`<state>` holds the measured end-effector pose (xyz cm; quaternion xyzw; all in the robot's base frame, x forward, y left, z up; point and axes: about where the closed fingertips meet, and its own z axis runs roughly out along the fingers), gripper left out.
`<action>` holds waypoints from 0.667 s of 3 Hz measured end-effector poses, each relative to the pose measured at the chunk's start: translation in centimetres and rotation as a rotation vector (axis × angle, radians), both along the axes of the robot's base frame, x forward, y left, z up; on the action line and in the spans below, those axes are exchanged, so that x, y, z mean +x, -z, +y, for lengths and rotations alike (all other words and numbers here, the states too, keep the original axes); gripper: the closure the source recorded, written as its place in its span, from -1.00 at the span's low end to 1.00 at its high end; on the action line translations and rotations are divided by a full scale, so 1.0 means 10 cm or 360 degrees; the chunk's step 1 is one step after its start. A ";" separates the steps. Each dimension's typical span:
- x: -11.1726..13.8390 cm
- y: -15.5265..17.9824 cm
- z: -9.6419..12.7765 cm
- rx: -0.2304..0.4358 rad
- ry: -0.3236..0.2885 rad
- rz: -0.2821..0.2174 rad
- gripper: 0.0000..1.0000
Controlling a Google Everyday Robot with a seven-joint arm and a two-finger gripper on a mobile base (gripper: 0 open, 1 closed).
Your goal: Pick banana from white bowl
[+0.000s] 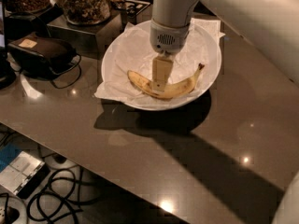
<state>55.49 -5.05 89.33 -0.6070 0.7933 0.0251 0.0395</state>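
Note:
The yellow banana (180, 87) lies curved along the near side of the white bowl (210, 73), on crumpled white paper, its dark stem tip pointing right. The bowl stands on the dark table. My gripper (160, 84) hangs straight down from the white arm, right over the middle of the banana, and reaches down to it. The gripper covers the banana's middle section. The banana rests in the bowl, not lifted.
Glass jars of snacks (84, 3) stand behind the bowl at the back left on a dark box. A black case with a cable (44, 55) lies to the left. The table's front edge (70, 146) runs diagonally, with cables and devices on the floor below.

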 end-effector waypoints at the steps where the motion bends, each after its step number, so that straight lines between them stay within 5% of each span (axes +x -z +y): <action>1: 0.01 0.10 -0.01 -0.0001 0.0029 0.0039 -0.16; 2: -0.01 0.18 -0.02 -0.0003 0.0046 0.0071 -0.12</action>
